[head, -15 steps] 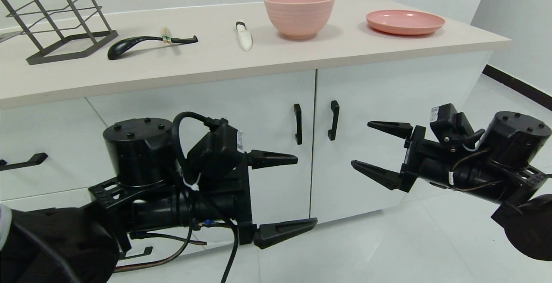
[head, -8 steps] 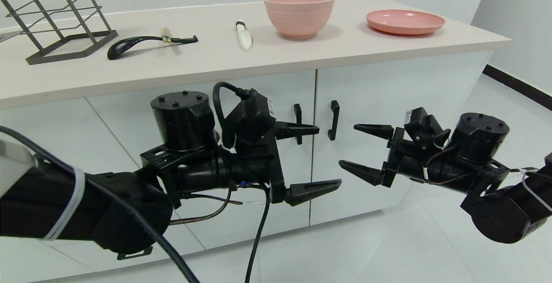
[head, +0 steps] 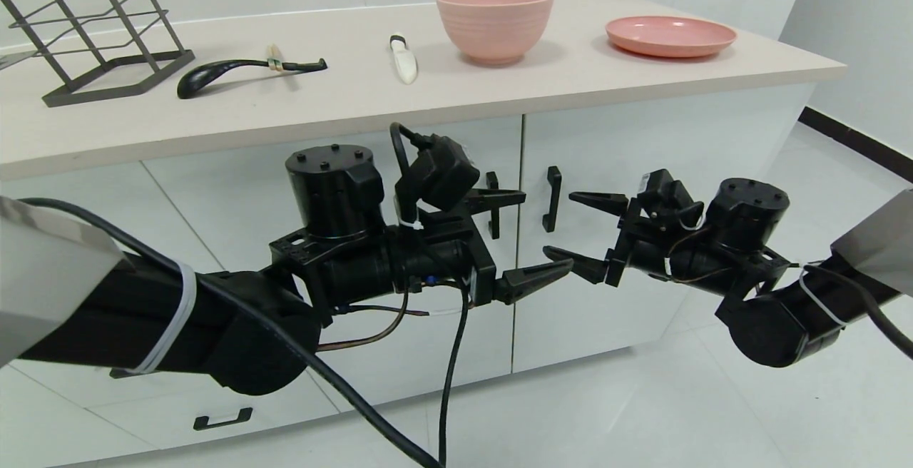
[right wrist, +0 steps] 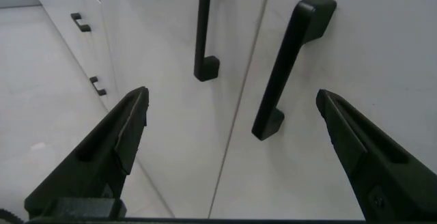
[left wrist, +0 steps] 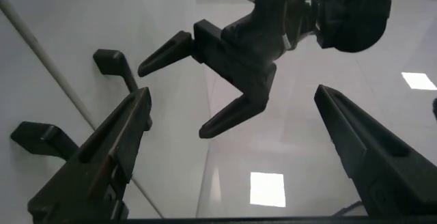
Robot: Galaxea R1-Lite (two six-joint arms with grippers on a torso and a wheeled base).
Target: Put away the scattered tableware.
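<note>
One desk (head: 356,108) spans the upper frame. Below it, mid-frame, the left claw (head: 547,231) and right claw (head: 558,224) both hang spread wide, tips facing, well under the tableware. On top sit one wire rack (head: 93,26) upper left, one pink bowl (head: 495,24) top centre, one pink plate (head: 670,35) upper right, one black spoon (head: 235,72) lying crosswise, scoop leftward, and one white knife (head: 404,59) running front-to-back.

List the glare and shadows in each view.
Head view: even light from above, with a soft shadow around the base of the bowl on the counter. Left wrist view: two bright patches of glare on the glossy floor. Right wrist view: the doors are evenly lit, with no glare.
</note>
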